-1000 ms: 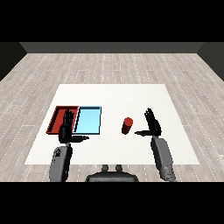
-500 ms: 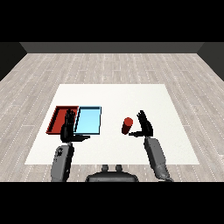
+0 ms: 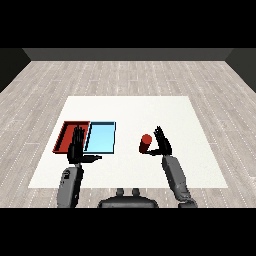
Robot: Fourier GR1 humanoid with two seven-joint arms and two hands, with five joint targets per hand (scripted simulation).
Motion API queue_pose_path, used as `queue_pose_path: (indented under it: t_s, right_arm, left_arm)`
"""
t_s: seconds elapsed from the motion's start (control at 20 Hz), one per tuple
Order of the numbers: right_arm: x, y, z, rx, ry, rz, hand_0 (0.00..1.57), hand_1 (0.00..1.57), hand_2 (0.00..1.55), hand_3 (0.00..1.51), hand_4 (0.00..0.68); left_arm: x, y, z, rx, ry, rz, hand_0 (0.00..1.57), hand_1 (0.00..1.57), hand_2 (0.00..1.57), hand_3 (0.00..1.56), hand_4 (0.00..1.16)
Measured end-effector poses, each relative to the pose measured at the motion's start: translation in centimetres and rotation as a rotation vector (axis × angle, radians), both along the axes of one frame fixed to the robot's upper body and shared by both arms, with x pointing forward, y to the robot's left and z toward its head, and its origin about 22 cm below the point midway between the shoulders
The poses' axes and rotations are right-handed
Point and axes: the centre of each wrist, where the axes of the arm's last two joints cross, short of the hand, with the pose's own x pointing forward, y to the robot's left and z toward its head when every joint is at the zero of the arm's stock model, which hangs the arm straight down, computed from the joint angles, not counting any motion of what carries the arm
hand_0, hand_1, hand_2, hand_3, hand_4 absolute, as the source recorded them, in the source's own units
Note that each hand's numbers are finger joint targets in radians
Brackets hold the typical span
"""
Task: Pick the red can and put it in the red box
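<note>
Two trays lay side by side on the white table [image 3: 130, 107], the red tray [image 3: 66, 136] left of the blue tray [image 3: 101, 137]. Right of them stood the red can [image 3: 146, 144], with the right hand [image 3: 163, 144] spread just beside it. The left hand [image 3: 77, 149] hovered, fingers straight, over the red tray's near edge.

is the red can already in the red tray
No, the red can stands on the white table beside the right hand, well apart from the red tray.

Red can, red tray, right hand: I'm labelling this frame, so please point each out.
red can [image 3: 146, 143]: head view, on its side wall.
red tray [image 3: 64, 137]: head view, on its bare floor.
right hand [image 3: 163, 144]: head view, on the palm.
</note>
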Motion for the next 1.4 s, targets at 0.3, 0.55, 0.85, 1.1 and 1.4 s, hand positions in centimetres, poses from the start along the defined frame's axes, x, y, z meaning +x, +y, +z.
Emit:
queue_pose_path:
  t_s: [0.3,0.55,0.85,1.1,1.4]
  right_arm:
    - [0.6,1.3,-1.2,0.014,0.018,0.011,0.0,0.0,0.0,0.0,0.0]
    - [1.4,2.1,-1.2,0.042,0.024,0.034,0.0,0.0,0.0,0.0,0.0]
    - [1.8,3.3,-1.1,0.039,0.026,0.044,0.0,0.0,0.0,0.0,0.0]
    - [2.6,4.8,-0.8,0.04,0.037,0.062,0.0,0.0,0.0,0.0,0.0]
    - [2.7,5.4,-1.6,0.047,0.053,0.063,0.0,0.0,0.0,0.0,0.0]
  left_arm:
    - [-0.7,-0.7,0.5,0.002,-0.003,-0.003,0.0,0.0,0.0,0.0,0.0]
    - [-0.8,-0.1,0.2,0.013,0.002,-0.003,0.0,0.0,0.0,0.0,0.0]
    - [-0.9,0.5,0.1,0.007,0.004,-0.006,0.0,0.0,0.0,0.0,0.0]
    - [-0.3,0.1,0.5,0.009,0.006,-0.002,0.0,0.0,0.0,0.0,0.0]
    - [-0.8,0.3,0.3,0.007,-0.009,0.002,0.0,0.0,0.0,0.0,0.0]
